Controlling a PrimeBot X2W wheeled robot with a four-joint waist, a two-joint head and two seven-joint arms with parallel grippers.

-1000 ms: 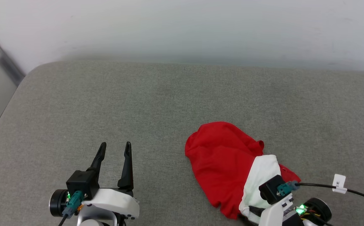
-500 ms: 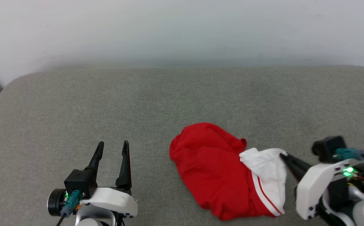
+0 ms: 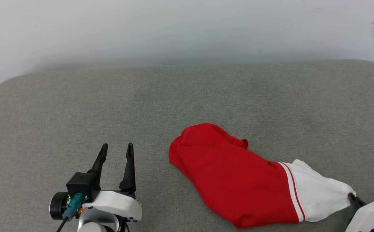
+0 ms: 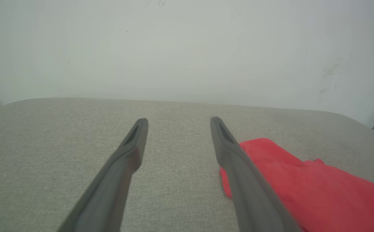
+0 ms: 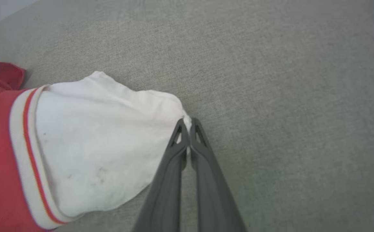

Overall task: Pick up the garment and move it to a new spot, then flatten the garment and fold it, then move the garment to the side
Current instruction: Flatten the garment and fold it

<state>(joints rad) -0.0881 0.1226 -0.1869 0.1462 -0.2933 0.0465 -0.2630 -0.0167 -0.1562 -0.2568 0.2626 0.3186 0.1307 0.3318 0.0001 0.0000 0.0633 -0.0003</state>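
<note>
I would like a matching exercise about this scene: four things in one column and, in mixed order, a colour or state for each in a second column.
Column one:
1. left end effector
2. right end effector
3. garment body
4. sleeve

Column two:
A. white
B. open, holding nothing
C. red
D. shut on the sleeve's edge

Pairs: 1-B, 2-D, 3-C, 4-A

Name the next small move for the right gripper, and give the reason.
Probably open the right gripper: it is shut on the white sleeve tip, while the garment lies crumpled on the grey cushion, not yet lifted. The left gripper stands open, clear of it.
</note>
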